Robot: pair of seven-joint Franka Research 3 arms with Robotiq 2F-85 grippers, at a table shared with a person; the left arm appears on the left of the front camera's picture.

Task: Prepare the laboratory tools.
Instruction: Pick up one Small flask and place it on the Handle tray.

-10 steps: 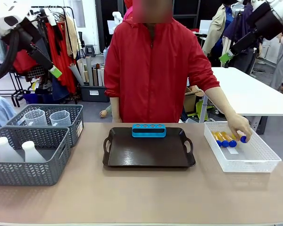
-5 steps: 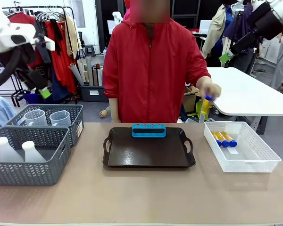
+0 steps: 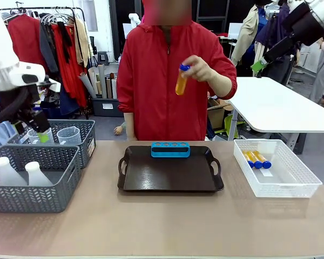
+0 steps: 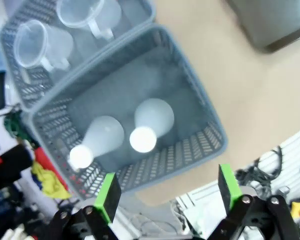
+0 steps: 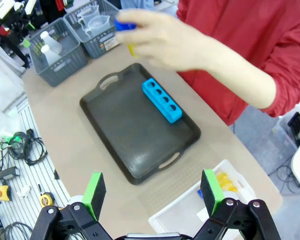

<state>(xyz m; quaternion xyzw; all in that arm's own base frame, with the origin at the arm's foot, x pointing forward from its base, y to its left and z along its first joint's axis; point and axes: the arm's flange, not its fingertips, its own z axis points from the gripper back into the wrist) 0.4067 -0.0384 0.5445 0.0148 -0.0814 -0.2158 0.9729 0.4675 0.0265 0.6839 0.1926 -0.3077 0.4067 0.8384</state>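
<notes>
Left fingers (image 4: 108, 197): spread wide, empty, above grey woven basket (image 4: 190, 150) left of dark rectangular tray (image 3: 170, 178). Two translucent white conical flasks (image 4: 150, 122) upright inside basket.
Right fingers (image 5: 211, 190): spread wide, empty, high, right of tray.
Person's hand (image 3: 202, 69) holds orange-filled blue-capped test tube (image 3: 181, 81) in air above tray's far edge.
Small blue four-hole rack (image 3: 170, 149) on tray's far edge.
Three more tubes (image 3: 257, 159) lie in white mesh bin (image 3: 308, 186) right of tray.
Clear handled measuring jugs (image 3: 68, 135) in second basket (image 3: 86, 129), far left of tray.
</notes>
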